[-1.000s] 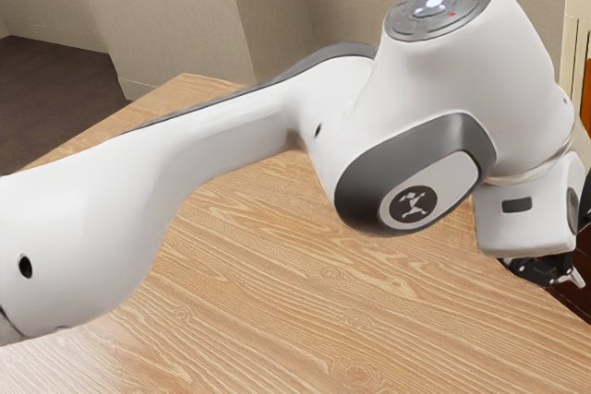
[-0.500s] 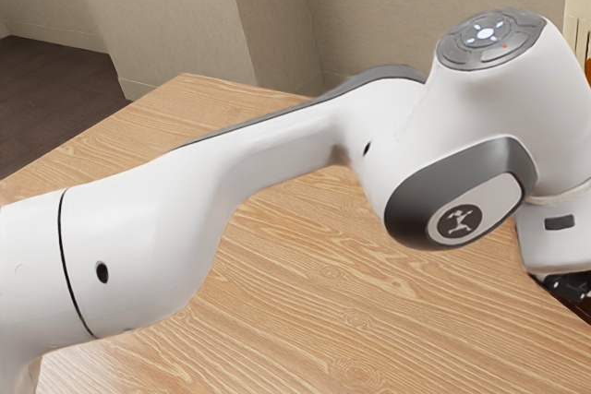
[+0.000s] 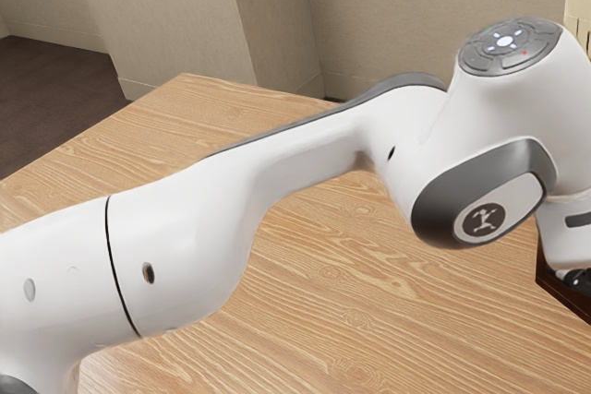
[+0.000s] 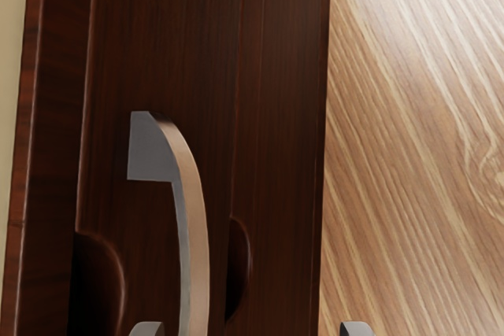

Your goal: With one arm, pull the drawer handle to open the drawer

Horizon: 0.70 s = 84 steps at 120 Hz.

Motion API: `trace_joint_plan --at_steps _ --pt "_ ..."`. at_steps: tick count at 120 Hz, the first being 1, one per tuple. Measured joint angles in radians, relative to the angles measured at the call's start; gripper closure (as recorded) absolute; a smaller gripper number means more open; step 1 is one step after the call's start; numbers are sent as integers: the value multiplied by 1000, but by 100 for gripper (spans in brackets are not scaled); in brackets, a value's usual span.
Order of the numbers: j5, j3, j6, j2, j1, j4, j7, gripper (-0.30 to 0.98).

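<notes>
The hand (image 3: 576,278) stands wide, the handle (image 4: 196,241) showing between its fingertips, nearer one. The drawer (image 4: 165,45) faces it; the surface (image 4: 402,155) lies past the other fingertip.

Outstretched arm (image 3: 305,159), hand (image 3: 577,278) spread wide

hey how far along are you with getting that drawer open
Reaching looks done: the pincer is near the handle. In hand seems lining up: its fingers stand apart, the handle running between them in the wrist view. Left: closing on it, then pulling; whether the drawer is at all open, I can't tell.
</notes>
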Motion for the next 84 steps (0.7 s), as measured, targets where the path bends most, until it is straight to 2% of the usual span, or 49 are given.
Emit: trace_joint_plan --at_steps 15,42,64,84 --pt "1 0 -1 18 -1 18 0 45" --pt "20 0 4 22 -4 21 2 55" --pt "27 1 16 29 -3 23 10 51" --pt "28 3 24 41 -3 39 17 54"
